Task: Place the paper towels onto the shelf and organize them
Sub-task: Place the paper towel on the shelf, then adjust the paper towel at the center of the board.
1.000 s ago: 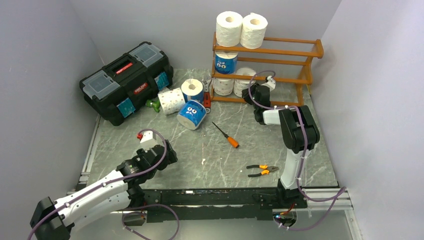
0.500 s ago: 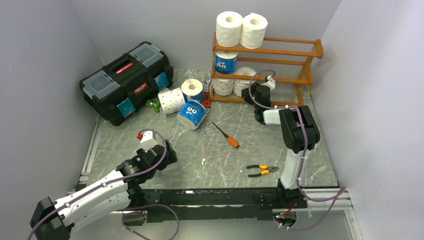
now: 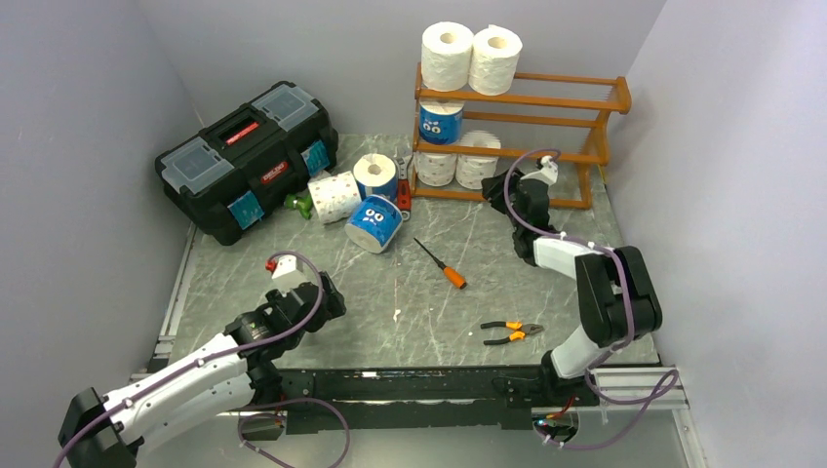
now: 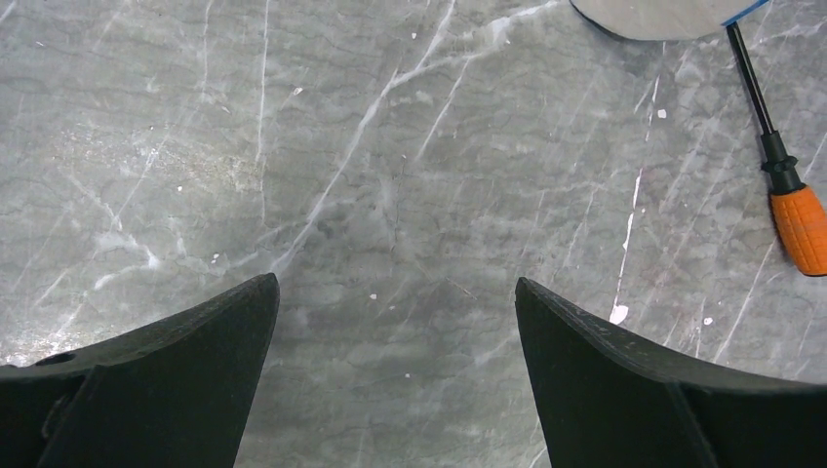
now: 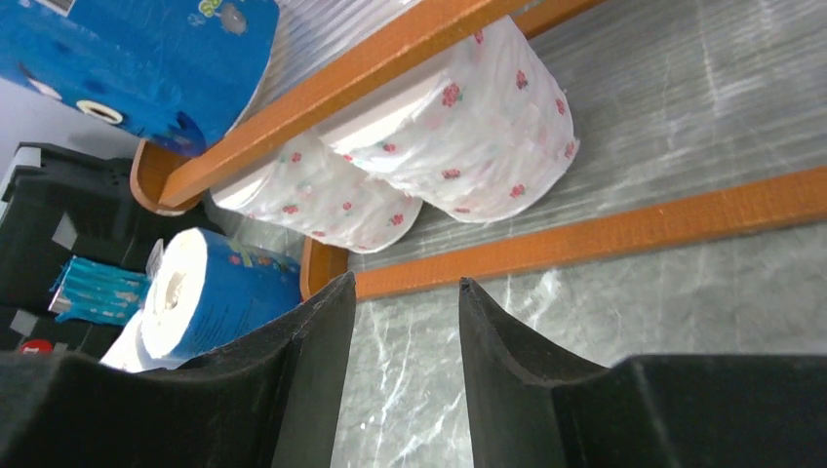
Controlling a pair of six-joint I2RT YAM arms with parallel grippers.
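The wooden shelf (image 3: 575,100) stands at the back right. Two white paper towels (image 3: 447,54) sit on its top tier, a blue one (image 3: 441,122) on the middle tier, and two white ones (image 3: 476,168) on the bottom tier. The bottom pair (image 5: 468,146) fills the right wrist view behind the shelf's front rail (image 5: 605,234). Three more rolls lie loose by the toolbox: one white (image 3: 334,197) and two blue (image 3: 374,222). My right gripper (image 3: 505,187) (image 5: 405,283) is open and empty just in front of the bottom tier. My left gripper (image 3: 327,292) (image 4: 397,283) hangs wide open over bare table.
A black toolbox (image 3: 244,156) sits at the back left. An orange-handled screwdriver (image 3: 441,265) (image 4: 800,224) lies mid-table and orange pliers (image 3: 512,333) lie near the front. A small green thing (image 3: 300,203) and a red thing (image 3: 404,200) lie among the loose rolls.
My right gripper has backed off to the right from the bottom tier and its jaws have widened; a white roll stays on that tier. The left arm has not moved.
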